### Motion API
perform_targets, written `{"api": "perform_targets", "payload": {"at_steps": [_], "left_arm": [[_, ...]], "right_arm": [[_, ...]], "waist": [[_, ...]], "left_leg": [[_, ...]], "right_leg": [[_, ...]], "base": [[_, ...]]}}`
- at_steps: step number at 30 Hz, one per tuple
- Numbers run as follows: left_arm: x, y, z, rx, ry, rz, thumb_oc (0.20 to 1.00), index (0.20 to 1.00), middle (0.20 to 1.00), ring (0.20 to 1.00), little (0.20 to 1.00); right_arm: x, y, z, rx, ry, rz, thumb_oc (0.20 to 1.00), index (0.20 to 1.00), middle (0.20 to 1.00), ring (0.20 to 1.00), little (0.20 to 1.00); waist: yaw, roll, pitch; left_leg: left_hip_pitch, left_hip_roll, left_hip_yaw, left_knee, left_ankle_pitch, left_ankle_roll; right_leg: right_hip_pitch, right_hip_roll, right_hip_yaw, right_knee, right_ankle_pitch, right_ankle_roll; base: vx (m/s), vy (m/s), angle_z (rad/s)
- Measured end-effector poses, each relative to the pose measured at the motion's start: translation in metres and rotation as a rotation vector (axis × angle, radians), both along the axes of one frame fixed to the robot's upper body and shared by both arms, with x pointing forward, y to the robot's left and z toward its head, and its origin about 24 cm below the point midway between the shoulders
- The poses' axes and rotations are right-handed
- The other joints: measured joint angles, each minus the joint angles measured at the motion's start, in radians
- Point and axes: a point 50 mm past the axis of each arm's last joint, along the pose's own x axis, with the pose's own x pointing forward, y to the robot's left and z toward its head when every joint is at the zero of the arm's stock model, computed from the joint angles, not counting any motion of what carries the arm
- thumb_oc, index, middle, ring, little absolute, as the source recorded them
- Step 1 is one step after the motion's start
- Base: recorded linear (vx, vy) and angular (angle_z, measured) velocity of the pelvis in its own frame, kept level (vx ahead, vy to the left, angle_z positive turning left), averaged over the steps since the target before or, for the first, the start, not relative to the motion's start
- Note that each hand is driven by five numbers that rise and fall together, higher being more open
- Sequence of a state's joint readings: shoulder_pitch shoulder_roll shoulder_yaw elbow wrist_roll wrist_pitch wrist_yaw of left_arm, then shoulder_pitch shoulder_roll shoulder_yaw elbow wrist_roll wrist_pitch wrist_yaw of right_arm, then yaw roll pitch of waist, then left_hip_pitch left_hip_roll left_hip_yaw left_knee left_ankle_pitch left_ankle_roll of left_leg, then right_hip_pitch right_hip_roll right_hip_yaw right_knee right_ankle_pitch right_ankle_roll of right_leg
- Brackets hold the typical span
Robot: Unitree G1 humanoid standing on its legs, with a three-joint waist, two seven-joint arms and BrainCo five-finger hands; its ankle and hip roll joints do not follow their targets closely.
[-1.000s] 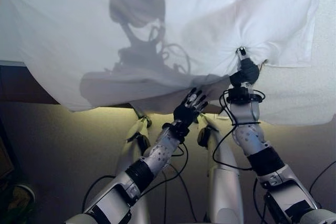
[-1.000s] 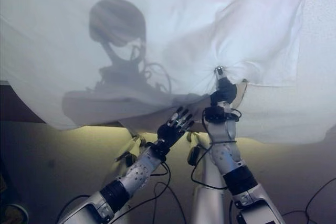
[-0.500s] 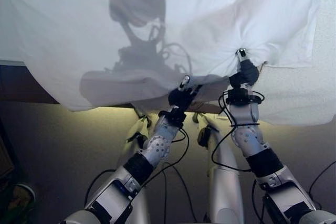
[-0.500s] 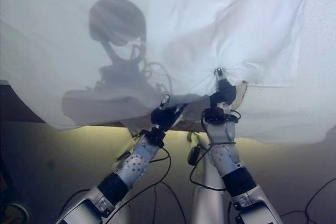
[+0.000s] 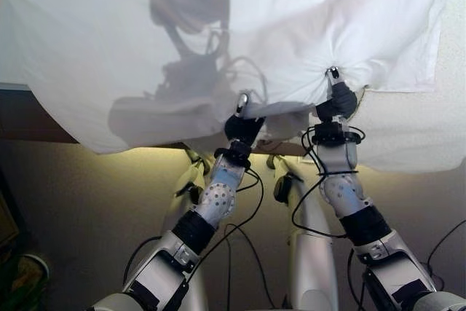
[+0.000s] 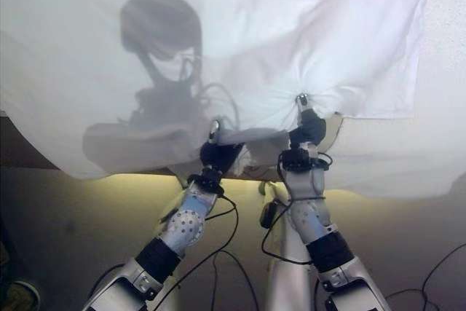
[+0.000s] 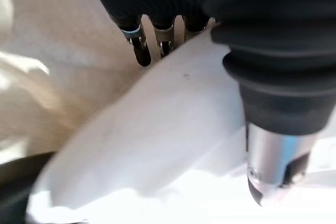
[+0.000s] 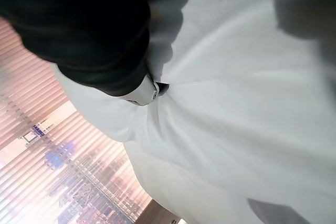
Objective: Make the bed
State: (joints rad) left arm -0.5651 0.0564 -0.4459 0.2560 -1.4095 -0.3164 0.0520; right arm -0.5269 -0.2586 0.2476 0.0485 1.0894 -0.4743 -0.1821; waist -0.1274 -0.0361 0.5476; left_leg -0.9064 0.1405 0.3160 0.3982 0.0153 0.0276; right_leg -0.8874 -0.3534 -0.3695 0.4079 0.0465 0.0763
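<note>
A: The sheet (image 5: 306, 27) — where do the robot hands have it?

B: The right robot hand (image 5: 336, 100) is clenched on a bunch of the white cloth, and creases fan out from that pinch. The left robot hand (image 5: 242, 123) is open at the sheet's lower edge just beside it; its wrist view shows the thumb (image 7: 275, 166) over a fold with the fingers (image 7: 140, 51) behind it.

A: And which way does the sheet run?

B: Its long side lies across the view, left to right, hanging over the near side of the bed (image 5: 29, 118), whose dark frame shows under the edge at the left. A textured white cover (image 5: 422, 129) lies beneath the sheet on the right.

A: Anything hard to make out?

B: The sheet's top and left sides are cut off, and cloth hides the right robot hand's fingertips. The bunch in the right wrist view (image 8: 220, 108) is close and blurred.
</note>
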Motion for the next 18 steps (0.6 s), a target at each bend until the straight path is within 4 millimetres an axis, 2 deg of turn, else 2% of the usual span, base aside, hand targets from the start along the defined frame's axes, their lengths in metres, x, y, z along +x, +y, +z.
{"api": "perform_targets", "payload": {"at_steps": [12, 18], "left_arm": [[0.006, 0.022, 0.001, -0.054, 0.036, 0.109, 1.0, 1.0, 1.0, 1.0, 1.0], [0.007, 0.033, 0.011, -0.022, -0.002, 0.159, 1.0, 1.0, 1.0, 1.0, 1.0]], "right_arm": [[0.001, 0.006, -0.003, -0.033, 0.029, 0.027, 0.2, 0.2, 0.2, 0.2, 0.2], [0.002, 0.009, -0.001, -0.047, 0.029, 0.046, 0.2, 0.2, 0.2, 0.2, 0.2]], "waist": [[0.035, 0.003, 0.001], [0.04, 0.005, 0.001]], "left_leg": [[-0.003, -0.004, -0.002, 0.003, 0.0, 0.0], [-0.008, -0.002, -0.001, 0.012, 0.0, -0.001]], "right_leg": [[-0.007, -0.012, -0.002, 0.025, -0.014, -0.002], [-0.012, -0.018, -0.008, 0.043, -0.025, -0.004]], "base": [[0.0, 0.02, 0.01], [0.0, 0.039, 0.03]]}}
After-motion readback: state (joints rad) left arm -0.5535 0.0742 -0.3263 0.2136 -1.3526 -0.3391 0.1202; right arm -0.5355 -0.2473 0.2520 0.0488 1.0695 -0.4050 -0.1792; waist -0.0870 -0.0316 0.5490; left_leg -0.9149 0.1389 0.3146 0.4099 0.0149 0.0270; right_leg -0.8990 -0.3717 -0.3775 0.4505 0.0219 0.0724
